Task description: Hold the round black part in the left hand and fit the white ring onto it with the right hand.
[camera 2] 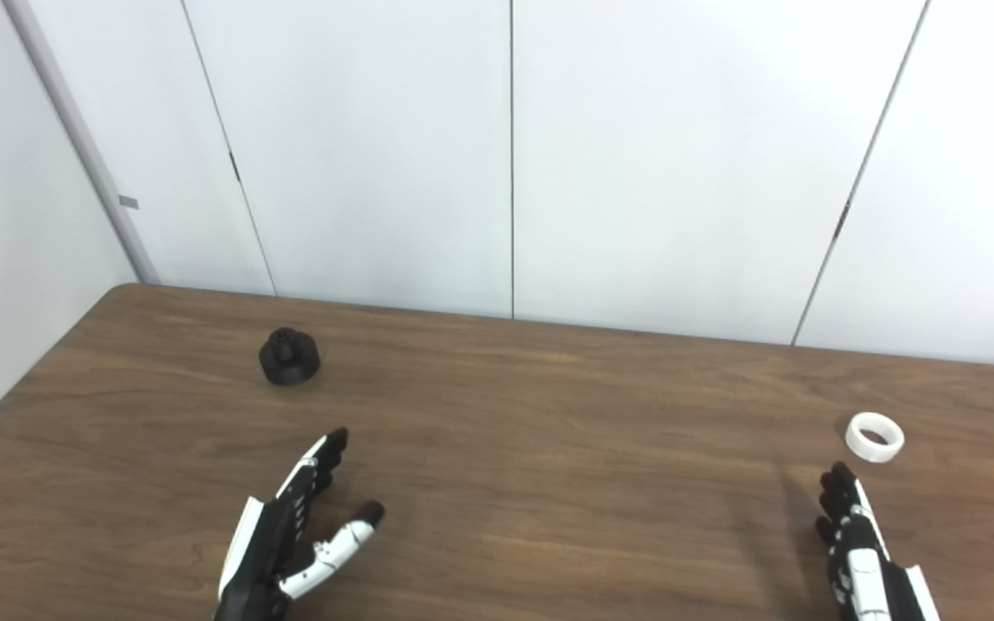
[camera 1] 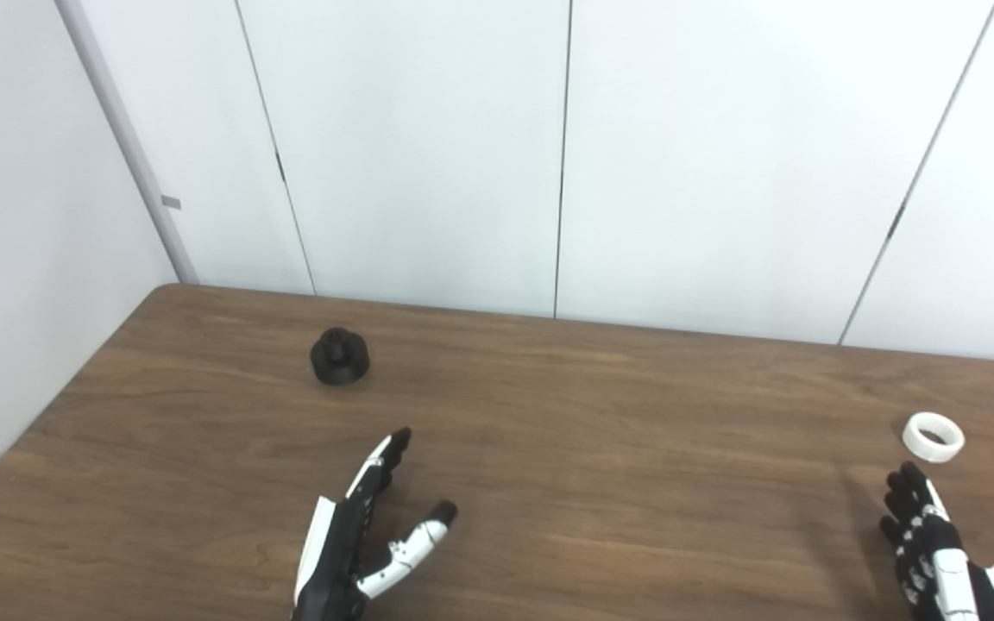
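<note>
On the table (camera 1: 549, 431), black part (camera 1: 340, 356) and white ring (camera 1: 934, 436) are shown beyond the empty, spread left hand (camera 1: 359, 539) and right hand (camera 1: 928, 539).

Brown wood-grain counter (camera 1: 600, 448) fills lower half; white wall panels (camera 1: 419, 147) behind, 12 o'clock; grey corner strip (camera 1: 130, 147) at 10 o'clock.

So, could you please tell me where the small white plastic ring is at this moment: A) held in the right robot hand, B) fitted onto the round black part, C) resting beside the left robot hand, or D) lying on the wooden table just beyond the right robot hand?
D: the small white plastic ring lies on the brown wooden table, just past the right robot hand, which holds nothing.
</note>
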Controlling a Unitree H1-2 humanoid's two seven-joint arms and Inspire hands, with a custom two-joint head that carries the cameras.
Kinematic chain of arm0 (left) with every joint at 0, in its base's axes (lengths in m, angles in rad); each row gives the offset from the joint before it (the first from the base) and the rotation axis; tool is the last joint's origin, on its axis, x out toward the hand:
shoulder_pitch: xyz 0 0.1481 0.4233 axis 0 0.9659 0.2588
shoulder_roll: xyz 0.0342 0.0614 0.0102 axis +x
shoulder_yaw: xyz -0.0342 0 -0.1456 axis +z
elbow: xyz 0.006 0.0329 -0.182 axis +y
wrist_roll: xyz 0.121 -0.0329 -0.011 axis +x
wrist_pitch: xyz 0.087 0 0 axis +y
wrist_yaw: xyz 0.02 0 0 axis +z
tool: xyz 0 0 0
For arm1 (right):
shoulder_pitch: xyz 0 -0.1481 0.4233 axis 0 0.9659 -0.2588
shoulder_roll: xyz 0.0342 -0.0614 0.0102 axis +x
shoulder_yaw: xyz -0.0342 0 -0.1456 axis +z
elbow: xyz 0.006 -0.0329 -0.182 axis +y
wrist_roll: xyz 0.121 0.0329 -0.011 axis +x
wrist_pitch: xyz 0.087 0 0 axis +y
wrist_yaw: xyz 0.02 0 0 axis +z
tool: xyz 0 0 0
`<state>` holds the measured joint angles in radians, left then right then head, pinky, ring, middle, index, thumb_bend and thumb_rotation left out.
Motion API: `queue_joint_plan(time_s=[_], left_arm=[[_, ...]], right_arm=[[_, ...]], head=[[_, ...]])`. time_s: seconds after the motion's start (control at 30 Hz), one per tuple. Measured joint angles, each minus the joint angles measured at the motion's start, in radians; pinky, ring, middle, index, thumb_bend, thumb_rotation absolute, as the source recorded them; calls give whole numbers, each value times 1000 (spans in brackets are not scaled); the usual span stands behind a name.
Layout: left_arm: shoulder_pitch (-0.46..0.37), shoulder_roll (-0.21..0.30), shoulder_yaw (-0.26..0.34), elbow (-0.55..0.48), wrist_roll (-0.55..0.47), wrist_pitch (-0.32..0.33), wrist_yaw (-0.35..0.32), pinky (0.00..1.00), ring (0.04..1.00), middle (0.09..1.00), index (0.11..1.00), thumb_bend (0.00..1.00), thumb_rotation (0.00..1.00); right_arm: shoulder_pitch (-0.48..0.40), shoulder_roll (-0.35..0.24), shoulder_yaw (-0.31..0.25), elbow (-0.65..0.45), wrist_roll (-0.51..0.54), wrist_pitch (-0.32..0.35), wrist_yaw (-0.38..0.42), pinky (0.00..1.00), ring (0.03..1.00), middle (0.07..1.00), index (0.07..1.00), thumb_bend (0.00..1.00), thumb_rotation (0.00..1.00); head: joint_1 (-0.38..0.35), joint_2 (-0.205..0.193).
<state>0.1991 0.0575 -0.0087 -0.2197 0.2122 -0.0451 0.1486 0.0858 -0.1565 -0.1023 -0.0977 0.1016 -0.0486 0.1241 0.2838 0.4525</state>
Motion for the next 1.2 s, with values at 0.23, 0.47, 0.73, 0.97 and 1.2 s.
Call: queue_joint_plan(time_s=[0.23,0.47,0.73,0.97,1.2], left_arm=[[-46,55,21,-80,172,206,-43,998,996,975,943,936,302],[-159,185,121,-75,245,324,-66,981,994,958,890,958,258],[-223,210,166,10,281,418,-66,973,998,955,864,978,259],[-282,251,187,100,293,431,-38,964,992,946,857,969,266],[-369,273,173,215,298,451,-35,996,988,936,847,972,280]], right_arm=[[0,-1,0,2,-7,0,-7,1000,1000,981,1000,497,1000],[-2,-2,1,7,-11,-1,-7,1000,1000,982,1000,504,1000],[-8,-2,2,11,-17,-2,-7,1000,1000,982,1000,498,1000],[-8,-2,0,13,-21,-4,-7,1000,1000,972,1000,502,1000],[-11,-1,1,13,-25,-4,-8,1000,1000,972,1000,505,1000]], head=[[3,-8],[8,-14],[6,-14],[8,-15],[9,-15]])
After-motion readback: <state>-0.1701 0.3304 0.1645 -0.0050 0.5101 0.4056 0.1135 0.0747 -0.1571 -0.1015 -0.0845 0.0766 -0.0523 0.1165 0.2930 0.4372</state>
